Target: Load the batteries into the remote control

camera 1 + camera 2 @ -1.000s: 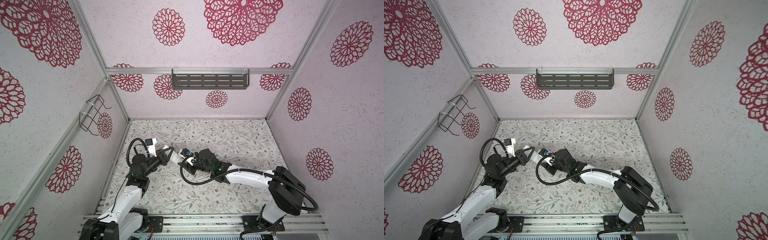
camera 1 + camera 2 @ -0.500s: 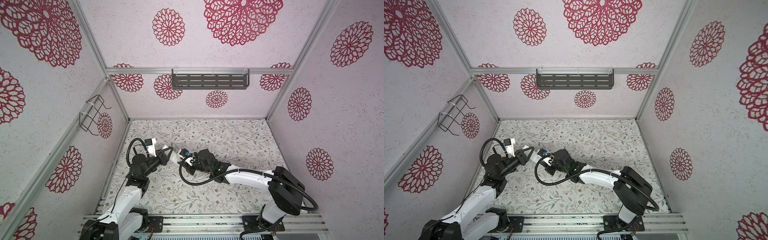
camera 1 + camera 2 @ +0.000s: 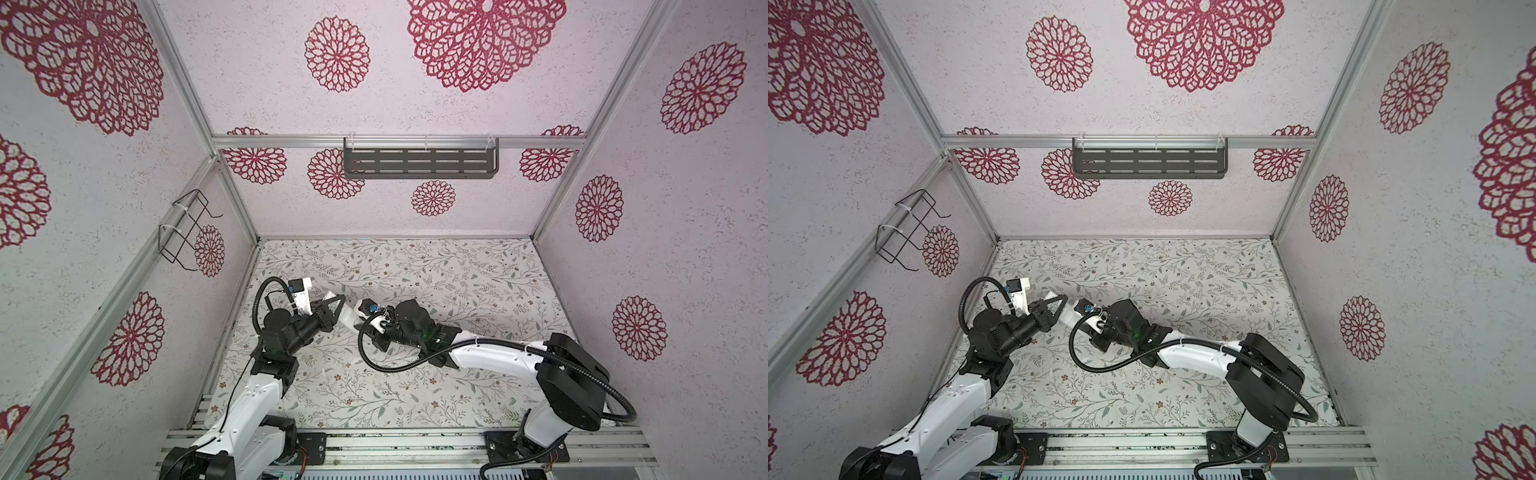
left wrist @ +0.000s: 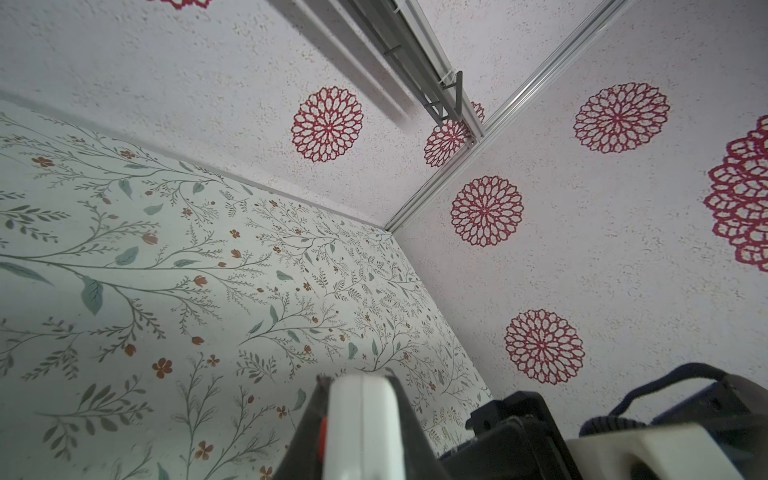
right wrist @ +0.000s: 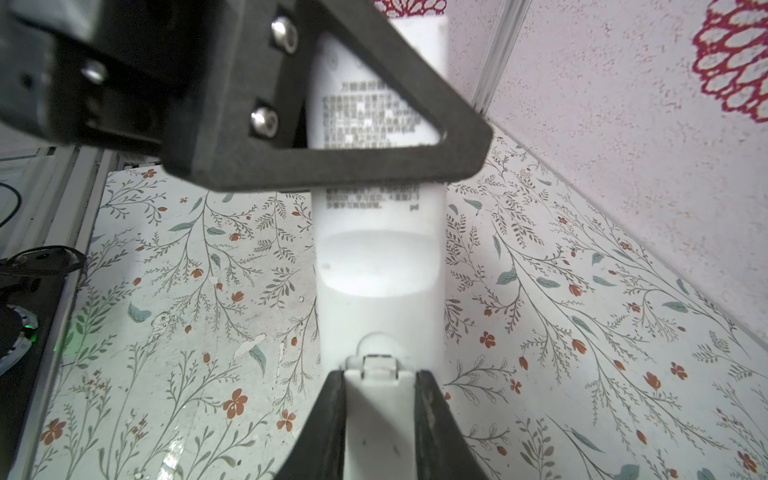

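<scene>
Remote control (image 5: 378,257) clamped by both: left gripper (image 4: 357,411) grips one end, right gripper (image 5: 380,388) pinches other.

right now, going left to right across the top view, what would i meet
wire rack on the wall → left claw → remote control → right claw → right arm's black joint

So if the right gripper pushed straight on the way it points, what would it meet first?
The right gripper grips one end of the remote control; straight along it, the left gripper looks first in line, though depth is unclear.
</scene>
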Controlling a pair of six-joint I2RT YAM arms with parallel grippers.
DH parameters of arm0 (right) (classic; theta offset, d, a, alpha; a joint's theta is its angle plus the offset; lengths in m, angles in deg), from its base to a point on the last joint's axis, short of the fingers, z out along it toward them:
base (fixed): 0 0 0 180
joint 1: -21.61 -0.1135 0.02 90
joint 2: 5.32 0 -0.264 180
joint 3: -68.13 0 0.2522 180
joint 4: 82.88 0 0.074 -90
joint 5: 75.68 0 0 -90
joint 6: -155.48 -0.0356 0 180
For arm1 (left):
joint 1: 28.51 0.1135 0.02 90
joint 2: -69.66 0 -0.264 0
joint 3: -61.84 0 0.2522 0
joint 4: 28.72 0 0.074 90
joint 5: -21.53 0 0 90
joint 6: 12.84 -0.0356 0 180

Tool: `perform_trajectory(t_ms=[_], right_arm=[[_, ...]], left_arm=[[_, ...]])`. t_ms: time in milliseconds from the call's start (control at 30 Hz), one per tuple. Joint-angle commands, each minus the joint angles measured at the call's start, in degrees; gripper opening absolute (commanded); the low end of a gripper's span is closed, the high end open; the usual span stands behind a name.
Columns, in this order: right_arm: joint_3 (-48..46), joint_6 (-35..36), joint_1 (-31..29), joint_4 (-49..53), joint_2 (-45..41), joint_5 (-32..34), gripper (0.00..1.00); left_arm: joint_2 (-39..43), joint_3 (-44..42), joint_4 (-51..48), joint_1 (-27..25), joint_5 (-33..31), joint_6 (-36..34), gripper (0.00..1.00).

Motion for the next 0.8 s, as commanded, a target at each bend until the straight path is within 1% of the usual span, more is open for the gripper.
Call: perform_trajectory(t_ms=[0,333,467,533,567,600,700,767], right_arm=[[-0.23,-2.72,0.35,-4.42,-3.00,0.23,0.25],[-3.85,-7.06,2.12,-9.84,-5.62,-3.38,0.24],[-4.64,-9.44,3.34,-10.53,-6.33,-3.03,0.24],[-4.95,-12.57,4.82,-10.26,-6.71,-1.69,0.24],[-4.74,-13.80,5.68,-9.23,-6.65,-1.38,0.24],[-3.96,-14.92,6.57,-7.00,-6.49,0.27,0.24],[-0.15,-16.44,9.10,2.10,-4.34,3.69,0.24],[2.78,-17.63,11.27,8.30,-2.11,4.82,0.24]], left_arm=[[0.75,0.39,-0.78,-0.23,-0.89,-1.20,0.00],[2.31,0.13,-4.52,0.06,-4.75,-2.66,0.00],[2.64,0.37,-6.43,0.20,-6.23,-3.25,0.00],[3.23,0.67,-8.22,0.21,-7.35,-3.97,0.00],[3.56,0.70,-8.82,0.21,-7.70,-4.24,0.00],[3.91,0.67,-9.17,0.21,-7.97,-4.37,0.00],[4.33,0.57,-9.37,0.20,-8.00,-4.38,0.00],[4.24,0.64,-9.25,0.21,-7.63,-4.38,0.00]])
